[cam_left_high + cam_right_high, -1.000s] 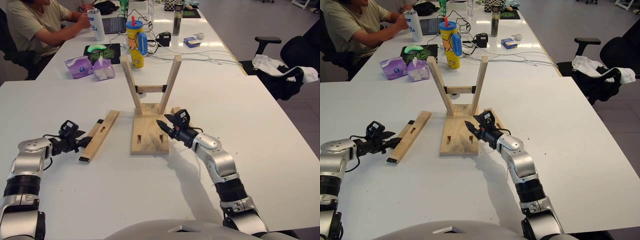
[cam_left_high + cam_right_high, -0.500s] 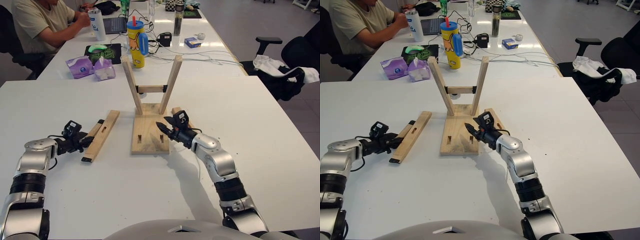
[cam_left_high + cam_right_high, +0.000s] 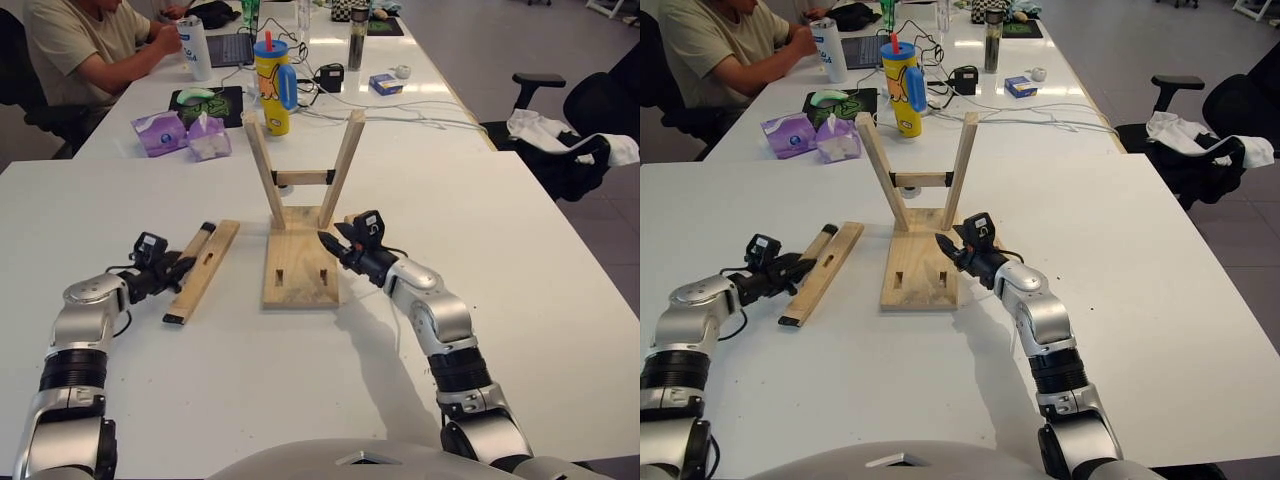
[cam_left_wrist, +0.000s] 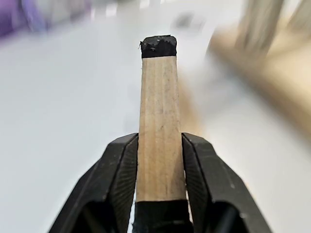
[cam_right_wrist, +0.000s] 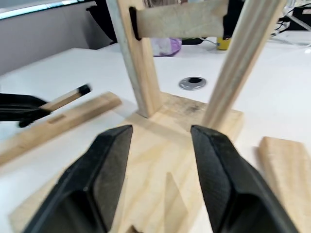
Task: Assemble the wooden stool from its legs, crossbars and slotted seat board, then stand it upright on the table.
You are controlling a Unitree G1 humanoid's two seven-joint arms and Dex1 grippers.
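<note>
Head view: slotted seat board (image 3: 298,278) lies flat on the table (image 3: 520,260), leg frame (image 3: 342,165) standing in it; loose leg (image 3: 206,265) just left of board.
Left wrist — left gripper (image 4: 159,138) clamps a black-tipped crossbar (image 4: 158,87).
Right wrist — right gripper (image 5: 161,131) part open above board, near the frame's feet.

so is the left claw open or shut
Shut: the left claw clamps a thin black-tipped wooden stick, fingers pressed on both its sides.

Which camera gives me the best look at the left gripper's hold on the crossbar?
Left wrist view: the left gripper clamps the black-tipped crossbar between both fingers. The eye views show it small, beside the loose leg; the right wrist view catches it far off.
</note>
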